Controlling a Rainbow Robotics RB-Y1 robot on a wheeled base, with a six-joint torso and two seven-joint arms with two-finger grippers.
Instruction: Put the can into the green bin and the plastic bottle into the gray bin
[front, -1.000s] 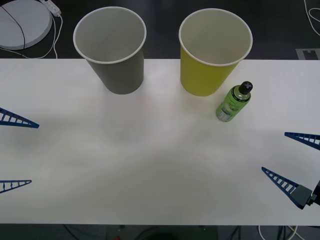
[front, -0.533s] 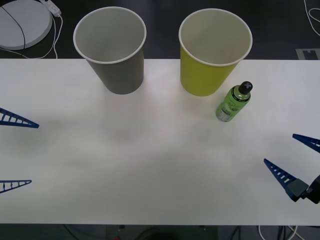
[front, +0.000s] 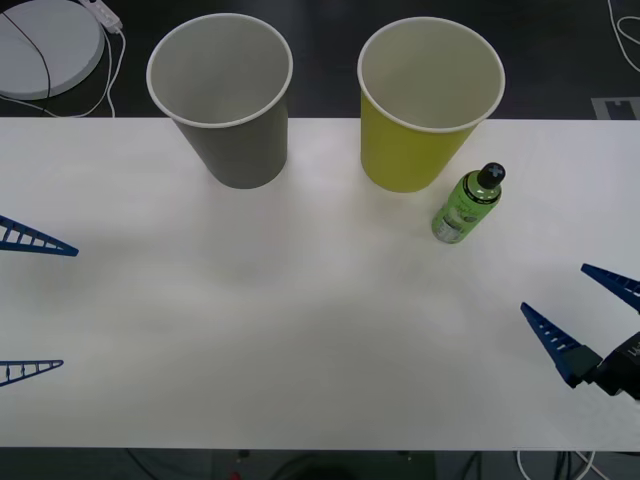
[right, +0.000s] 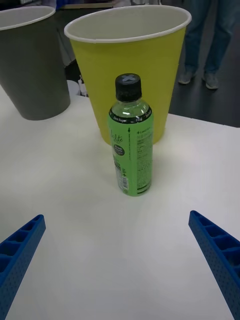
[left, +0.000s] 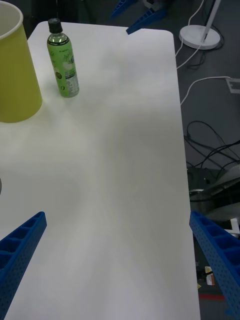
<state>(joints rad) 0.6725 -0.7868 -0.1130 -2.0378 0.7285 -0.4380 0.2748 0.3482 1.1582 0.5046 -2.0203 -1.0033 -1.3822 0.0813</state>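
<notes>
The gray bin (front: 222, 98) and the green bin (front: 428, 102) stand upright side by side at the table's far edge, both showing pale insides. The plastic bottle (front: 467, 205), green with a black cap, stands just in front of the green bin's right side. The can is out of view. My right gripper (front: 553, 288) hovers open near the table's right front, some way short of the bottle. From its wrist view the bottle (right: 131, 145) stands centred ahead of the open right gripper (right: 116, 216), with the green bin (right: 130, 65) behind. My left gripper (front: 68, 307) waits open at the left edge.
The white table (front: 300, 330) has broad free room in its middle and front. A round white base (front: 45, 40) with a cable lies on the floor beyond the far left corner. Cables and another stand base (left: 200, 35) lie on the floor past the table's edge.
My right gripper has crept slightly forward and turned a little, its nearer fingertip now farther from the front edge. The bottle, both bins and the left gripper have not moved.
</notes>
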